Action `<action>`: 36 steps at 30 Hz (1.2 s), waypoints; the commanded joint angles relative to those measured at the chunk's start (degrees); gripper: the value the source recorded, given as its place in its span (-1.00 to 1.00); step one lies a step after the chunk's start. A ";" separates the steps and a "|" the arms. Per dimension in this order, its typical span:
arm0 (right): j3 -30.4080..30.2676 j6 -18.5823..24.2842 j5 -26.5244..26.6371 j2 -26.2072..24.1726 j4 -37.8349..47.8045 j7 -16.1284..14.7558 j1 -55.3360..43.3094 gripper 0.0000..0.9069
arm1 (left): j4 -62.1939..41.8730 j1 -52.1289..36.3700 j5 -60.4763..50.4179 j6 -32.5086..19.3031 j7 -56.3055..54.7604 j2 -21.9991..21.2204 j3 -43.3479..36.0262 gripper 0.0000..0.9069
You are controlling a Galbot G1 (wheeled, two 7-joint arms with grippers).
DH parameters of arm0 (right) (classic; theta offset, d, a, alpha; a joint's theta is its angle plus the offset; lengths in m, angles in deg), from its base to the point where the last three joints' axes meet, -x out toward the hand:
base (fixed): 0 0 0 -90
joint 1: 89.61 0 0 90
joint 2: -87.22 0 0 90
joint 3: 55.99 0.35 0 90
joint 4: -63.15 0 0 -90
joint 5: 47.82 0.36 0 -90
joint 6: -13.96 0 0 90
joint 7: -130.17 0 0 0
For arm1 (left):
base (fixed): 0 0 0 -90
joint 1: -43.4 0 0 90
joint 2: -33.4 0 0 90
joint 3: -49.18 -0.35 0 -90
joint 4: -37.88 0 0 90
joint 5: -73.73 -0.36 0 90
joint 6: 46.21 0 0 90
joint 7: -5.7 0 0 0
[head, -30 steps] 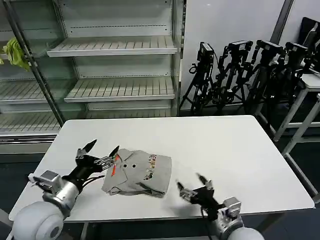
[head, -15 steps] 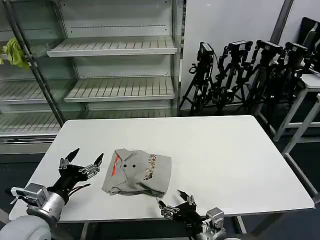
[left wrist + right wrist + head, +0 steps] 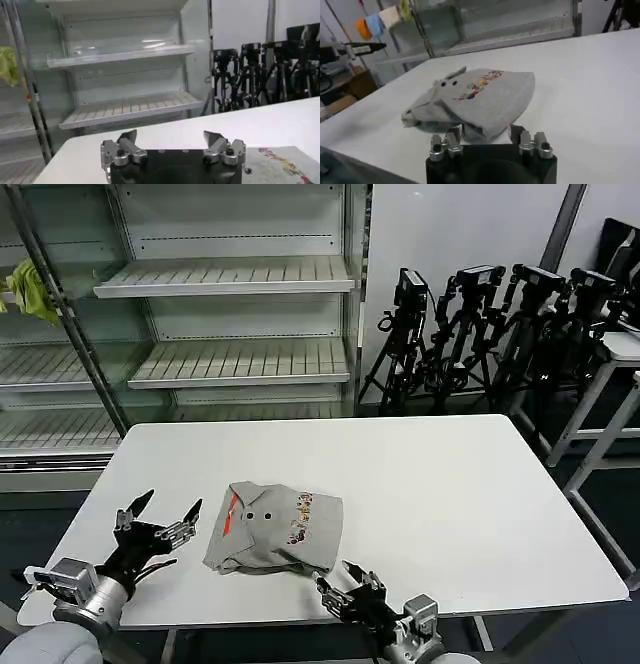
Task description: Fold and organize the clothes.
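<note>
shirt: the grey shirt (image 3: 276, 529) is lying folded into a compact bundle on the white table (image 3: 470, 494), toward the robot's left and near the front edge; its orange collar strip and chest print are facing up.
fold: it is looking lumpy rather than flat, with a loose flap hanging at the near edge, as the right wrist view (image 3: 475, 97) is showing.
left gripper: the left gripper (image 3: 158, 521) is hovering just left of the shirt, apart from it, fingers spread wide and holding nothing; the left wrist view (image 3: 172, 145) is showing the same gap between its tips.
right gripper: the right gripper (image 3: 347, 586) is hanging at the table's front edge, just in front of the shirt's near corner, fingers spread and empty (image 3: 487, 140).
stage: judging by the bundle, the folding is looking mostly done, with tidying or placing still open.
risk, snag: a spread finger is sitting close to the loose flap; any sweep toward it could be catching the cloth and pulling the fold open.
risk, slide: the bundle is resting near the front edge, so a push from the left could be dragging it toward the drop.
risk, grasp: pinching only the top layer would be lifting one ply and letting the rest unroll.
</note>
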 commanded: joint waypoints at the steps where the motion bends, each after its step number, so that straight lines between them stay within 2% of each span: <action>1: -0.58 0.36 -0.62 1.54 4.32 -0.48 -1.47 0.53 | -1.13 0.47 -0.92 -0.42 0.14 -0.31 -0.28 1.00; 2: -0.71 0.41 -0.67 1.71 4.74 -0.55 -1.64 0.53 | -1.29 0.36 -0.95 -0.47 0.14 -0.33 -0.35 1.00; 5: -1.17 0.51 -1.04 2.04 5.72 -0.65 -2.33 0.31 | -1.65 0.06 -0.99 -0.68 0.11 -0.37 -0.56 1.00; 8: -1.45 0.59 -1.37 2.36 6.51 -0.76 -2.86 0.18 | -1.75 -0.06 -0.99 -0.80 0.06 -0.50 -0.66 1.00; 9: -1.45 0.63 -1.41 2.49 6.74 -0.76 -2.95 0.02 | -1.74 -0.01 -1.01 -0.83 0.06 -0.55 -0.64 1.00; 12: -1.38 0.90 -2.00 2.62 7.13 -1.04 -3.06 -0.04 | -1.67 0.30 -1.18 -1.05 0.06 -0.70 -0.61 1.00; 13: -1.30 1.01 -2.08 2.64 7.23 -1.06 -3.03 -0.18 | -1.67 0.41 -1.27 -1.09 0.06 -0.75 -0.63 1.00; 17: -0.80 1.63 -2.83 2.52 7.26 -1.33 -2.52 -0.27 | -1.52 0.63 -1.73 -1.24 0.07 -1.01 -0.80 1.00; 22: 0.79 2.20 -3.40 1.96 6.75 -1.57 -1.31 -0.58 | -1.40 0.71 -2.14 -1.33 0.07 -1.11 -1.14 1.00; 26: 3.03 2.60 -3.46 0.97 5.88 -1.59 -0.24 -0.67 | -1.21 0.67 -2.41 -1.39 0.10 -1.46 -1.51 1.00; 28: 4.00 2.70 -3.44 0.56 5.47 -1.53 0.25 -0.80 | -1.16 0.62 -2.57 -1.42 0.12 -1.63 -1.67 1.00; 32: 6.39 2.82 -3.45 -0.42 4.32 -1.39 1.51 -0.84 | -0.95 0.48 -2.70 -1.52 0.18 -1.95 -1.96 1.00; 34: 7.13 2.85 -3.50 -0.72 3.77 -1.30 2.14 -0.98 | -0.88 0.38 -2.70 -1.58 0.21 -2.12 -2.03 1.00; 36: 8.17 2.82 -3.62 -1.03 3.10 -1.19 2.90 -1.00 | -0.77 0.33 -2.72 -1.71 0.33 -2.38 -2.14 1.00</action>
